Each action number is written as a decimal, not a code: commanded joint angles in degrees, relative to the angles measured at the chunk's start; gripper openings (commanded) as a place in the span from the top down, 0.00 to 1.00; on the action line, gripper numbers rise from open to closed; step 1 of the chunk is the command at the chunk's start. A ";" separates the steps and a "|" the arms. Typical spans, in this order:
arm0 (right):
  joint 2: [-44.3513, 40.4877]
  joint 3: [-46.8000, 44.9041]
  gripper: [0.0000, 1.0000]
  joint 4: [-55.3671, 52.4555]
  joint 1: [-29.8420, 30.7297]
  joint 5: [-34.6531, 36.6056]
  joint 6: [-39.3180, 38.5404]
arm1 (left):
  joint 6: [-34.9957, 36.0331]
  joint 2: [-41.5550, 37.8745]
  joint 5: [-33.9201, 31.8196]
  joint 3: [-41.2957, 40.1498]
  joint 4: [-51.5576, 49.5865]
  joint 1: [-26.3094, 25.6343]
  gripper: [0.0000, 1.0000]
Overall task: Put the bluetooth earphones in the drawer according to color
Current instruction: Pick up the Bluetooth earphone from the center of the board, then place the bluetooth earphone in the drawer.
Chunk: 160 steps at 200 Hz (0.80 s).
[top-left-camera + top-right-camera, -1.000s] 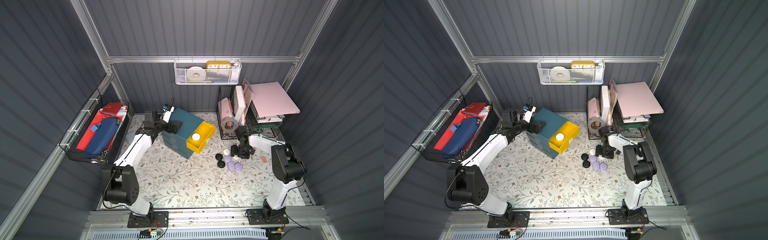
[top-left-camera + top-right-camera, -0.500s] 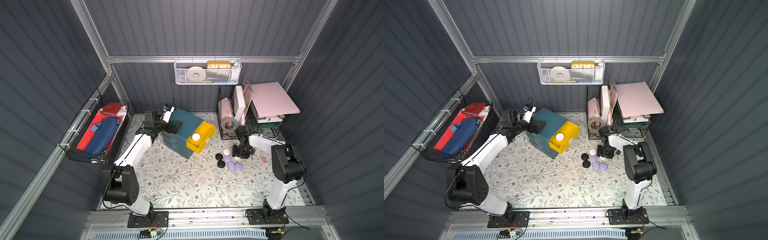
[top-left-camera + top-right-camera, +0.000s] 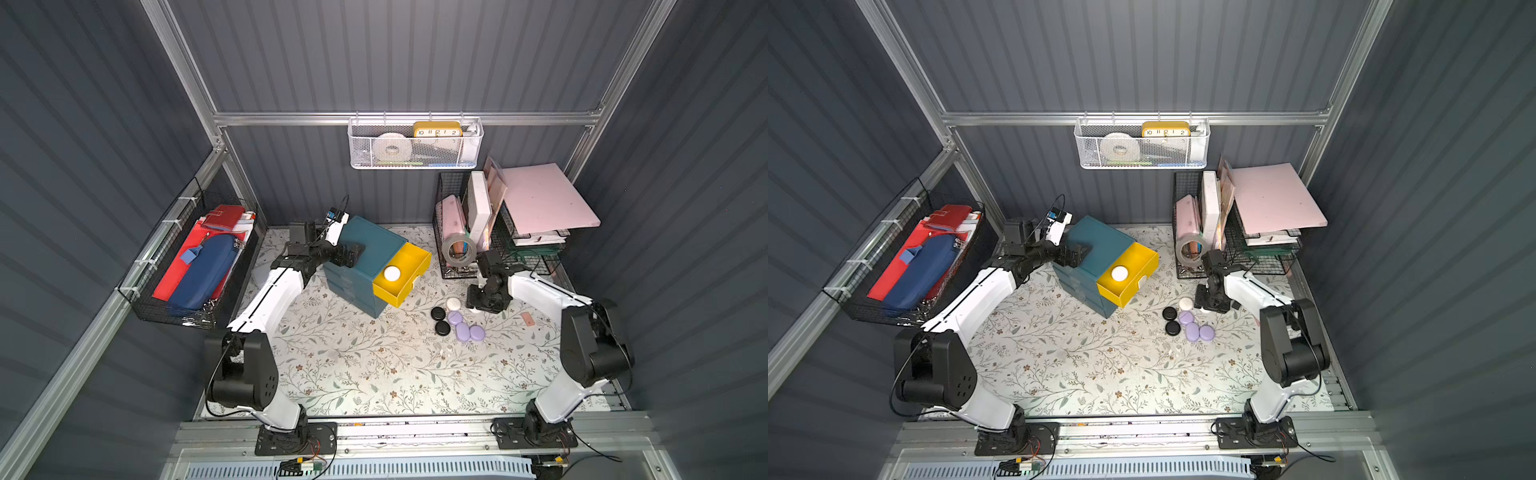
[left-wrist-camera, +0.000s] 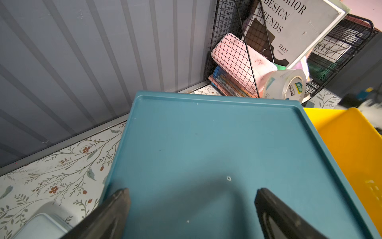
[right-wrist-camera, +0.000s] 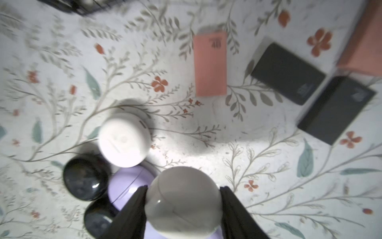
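The left arm stands where it stood a second ago, the right arm has moved, and nothing on the floral-patterned counter (image 3: 353, 365) has visibly shifted. The right jaws are clenched on a white rounded earphone case (image 5: 182, 204), just beside another white case (image 3: 453, 303), two black cases (image 3: 437, 313) and three lavender cases (image 3: 462, 331). The left jaws are released, spread over the teal plastic cabinet (image 4: 206, 144). Its yellow drawer (image 3: 411, 259) stands pulled out with one white case (image 3: 392, 273) inside. Dark ribbed walls (image 3: 415, 62) enclose the counter.
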 commanded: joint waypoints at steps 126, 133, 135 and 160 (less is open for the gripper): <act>-14.99 8.31 1.00 19.20 8.05 -5.18 -6.64 | -1.94 3.24 -0.78 -1.57 -9.10 0.10 0.01; -14.89 7.86 1.00 21.08 8.49 -5.99 -6.84 | -1.91 3.15 -0.71 -1.56 -9.10 0.10 0.01; -14.88 7.85 1.00 21.43 8.57 -6.30 -6.91 | -1.93 3.15 -0.77 -1.62 -9.10 0.10 0.01; -13.24 9.22 1.00 23.41 10.34 -8.27 -7.95 | -1.95 3.07 -0.79 -1.57 -9.10 0.10 0.01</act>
